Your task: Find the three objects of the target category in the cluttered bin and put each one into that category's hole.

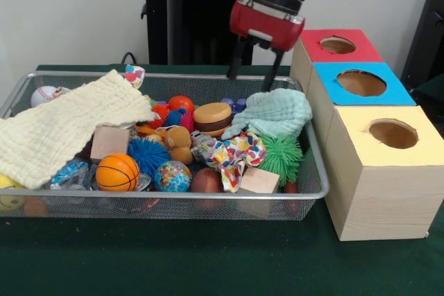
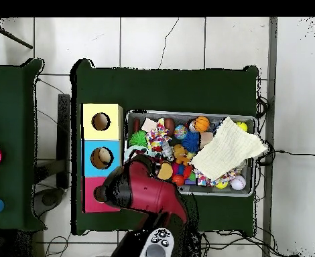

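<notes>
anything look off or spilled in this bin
Nothing has spilled. The yellow cloth hangs over the wire bin's end rim and hides toys beneath; the open pincer hovers above the mint cloth.

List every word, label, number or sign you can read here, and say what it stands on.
None can be read.
Globe-patterned ball: printed pattern, no legible words.
Boxes: plain coloured tops, no labels.
Gripper: no readable marking.

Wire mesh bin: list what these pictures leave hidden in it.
- Front view: the pale yellow cloth covers the wire mesh bin's left part.
- Front view: the mint green cloth hides what lies beneath.
- Overhead view: the red arm blocks the bin's corner.
</notes>
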You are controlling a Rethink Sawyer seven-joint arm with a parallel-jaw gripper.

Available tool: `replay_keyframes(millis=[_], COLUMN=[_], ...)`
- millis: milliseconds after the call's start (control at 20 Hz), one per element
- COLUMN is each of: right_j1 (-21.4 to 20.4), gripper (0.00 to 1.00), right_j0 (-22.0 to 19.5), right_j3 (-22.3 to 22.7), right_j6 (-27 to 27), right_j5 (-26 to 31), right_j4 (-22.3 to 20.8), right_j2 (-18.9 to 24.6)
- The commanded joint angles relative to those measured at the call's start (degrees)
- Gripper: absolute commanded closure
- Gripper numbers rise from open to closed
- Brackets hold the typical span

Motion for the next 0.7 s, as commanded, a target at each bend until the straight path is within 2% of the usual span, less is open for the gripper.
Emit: replay_keyframes(millis=[50,350,700], right_j1=[4.14,7.03,10.29], gripper=[0.0,0.0,0.0], right_j0=[-8.55,-11.39,-12.38], right_j3=[-4.09,-5.1,-3.75], right_j6=[0.69,2.22,6.18], right_j5=[-6.19,-9.47,-13.53], right_j4=[-8.45,-12.44,-13.12], right_j2=[6.3,7.83,9.76])
